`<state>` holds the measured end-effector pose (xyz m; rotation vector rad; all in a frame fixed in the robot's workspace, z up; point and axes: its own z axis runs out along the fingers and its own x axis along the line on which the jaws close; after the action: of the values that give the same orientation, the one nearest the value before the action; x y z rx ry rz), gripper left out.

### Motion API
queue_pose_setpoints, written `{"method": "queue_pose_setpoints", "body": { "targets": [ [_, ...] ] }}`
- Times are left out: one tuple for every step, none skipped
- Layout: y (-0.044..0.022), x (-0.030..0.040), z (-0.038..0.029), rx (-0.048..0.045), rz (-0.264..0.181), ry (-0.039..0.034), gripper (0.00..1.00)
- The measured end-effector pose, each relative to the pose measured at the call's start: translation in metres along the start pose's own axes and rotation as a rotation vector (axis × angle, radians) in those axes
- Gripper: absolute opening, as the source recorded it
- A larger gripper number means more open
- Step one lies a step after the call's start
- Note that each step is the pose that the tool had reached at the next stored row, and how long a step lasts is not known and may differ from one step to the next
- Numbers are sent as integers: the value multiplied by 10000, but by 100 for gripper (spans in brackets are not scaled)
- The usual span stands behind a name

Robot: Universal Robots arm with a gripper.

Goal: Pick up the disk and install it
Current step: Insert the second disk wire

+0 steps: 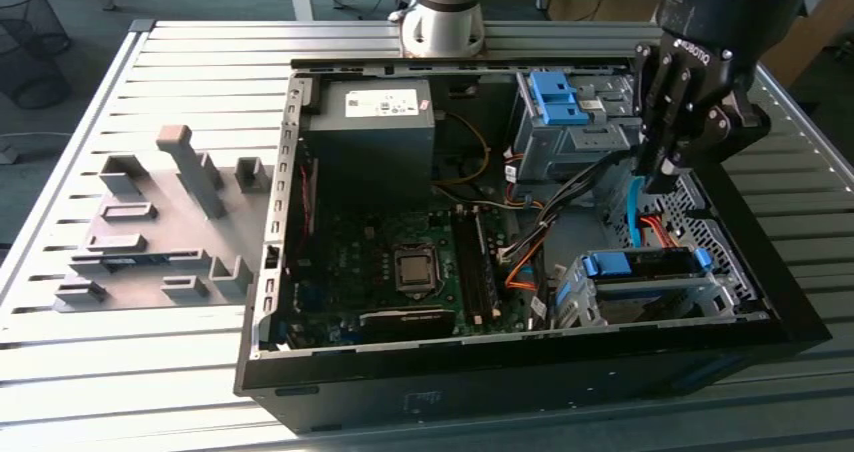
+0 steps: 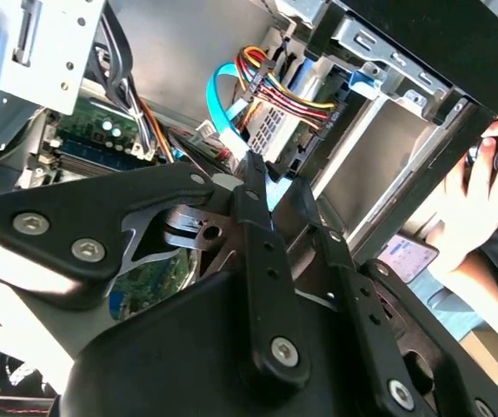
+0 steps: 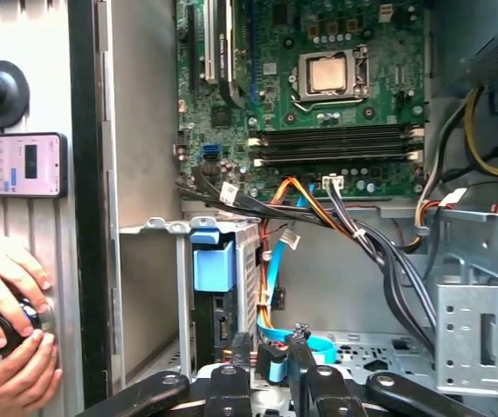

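The disk, silver with a bright blue bracket, sits in the metal drive cage at the front corner of the open computer case, on the exterior view's right. In the first wrist view the disk stands edge-on in that cage. My gripper hangs inside the case just behind the cage, apart from the disk. Its fingers are drawn close on the light blue data cable, whose blue end shows between the fingertips of the gripper. The second wrist view has the gripper on the same cable.
The grey power supply and a tall blue latch piece stand at the back of the case. The motherboard lies on the floor, with cable bundles across it. A person's hands and a phone are beside the case.
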<state>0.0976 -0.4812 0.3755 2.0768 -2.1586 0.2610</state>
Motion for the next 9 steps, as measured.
{"method": "queue_pose_setpoints", "body": {
  "targets": [
    [0, -3, 7, 1, 1, 31, 31],
    [1, -6, 11, 2, 0, 47, 30],
    [1, -7, 15, 2, 0, 57, 23],
    [1, -9, 17, 3, 0, 65, 23],
    [1, -9, 19, 3, 0, 70, 17],
    [1, -10, 19, 3, 0, 72, 16],
    [1, -10, 19, 3, 0, 73, 16],
    [1, -10, 20, 3, 0, 72, 16],
    [1, -10, 21, 3, 0, 71, 16]
  ]
}}
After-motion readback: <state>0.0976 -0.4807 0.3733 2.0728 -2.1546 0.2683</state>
